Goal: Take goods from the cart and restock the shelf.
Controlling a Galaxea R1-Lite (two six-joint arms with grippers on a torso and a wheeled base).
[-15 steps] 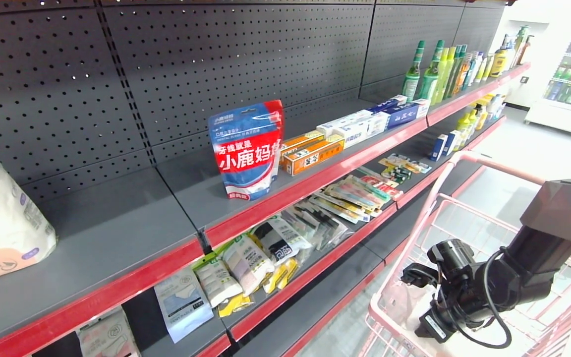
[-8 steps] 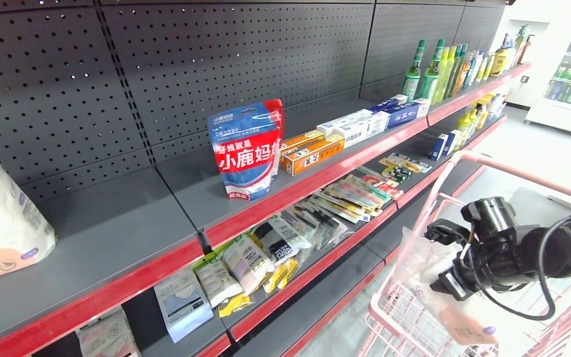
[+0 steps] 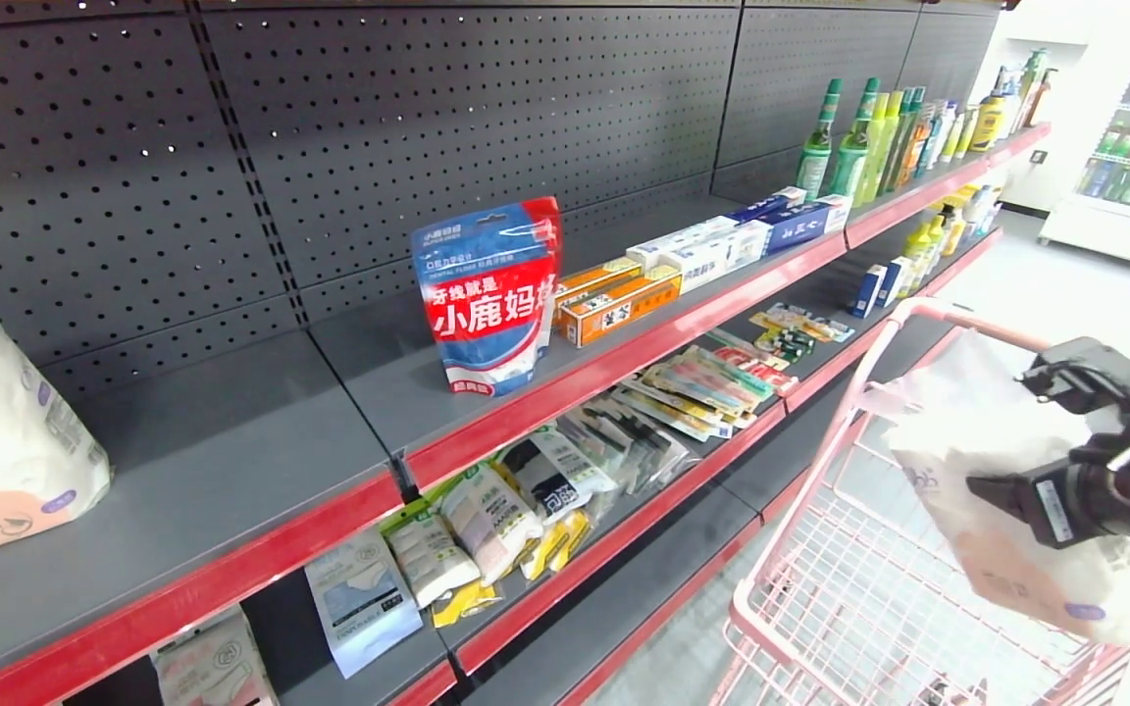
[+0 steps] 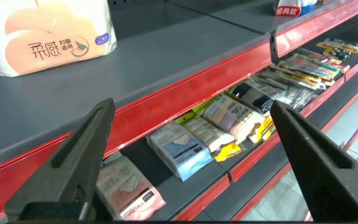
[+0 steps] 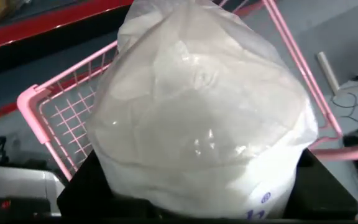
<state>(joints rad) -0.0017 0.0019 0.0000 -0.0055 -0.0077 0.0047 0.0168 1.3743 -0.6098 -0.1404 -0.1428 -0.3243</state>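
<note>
Along the upper shelf point(image 3: 231, 461) you have a second tissue pack point(image 3: 6, 441) standing at the far left. A blue and red pouch point(image 3: 491, 294) stands upright near the red front lip point(image 3: 624, 358). Just beside the pouch lie orange boxes point(image 3: 614, 299), then white and blue boxes point(image 3: 732, 235), with green bottles point(image 3: 849, 137) farther down the row. On the shelf stretch nearest the cart point(image 3: 854, 392), the pouch and the boxes take up the front.

Your open room is the bare grey board between the second tissue pack and the pouch, backed by the pegboard point(image 3: 428, 118) and edged by the lip. On the tier below, flat packets point(image 3: 487, 510) and toothbrush cards point(image 3: 702, 387) lie close to the front edge.

Your right gripper point(image 3: 1011, 495) is clamped on the tissue pack point(image 3: 977, 451), a soft white bundle held above the cart's basket, with its upper corner by the pink top rail. The right wrist view has the tissue pack point(image 5: 204, 124) bulging between the black fingers point(image 5: 86, 186), with the cart point(image 5: 36, 106) beneath it. That arm comes in from your right side, its wrist roughly level and the pack on the side toward the shelf, well apart from the bare board.

Your left gripper point(image 4: 191, 168) hangs with its fingers spread wide and nothing between them, facing the shelf front about level with the lip.
</note>
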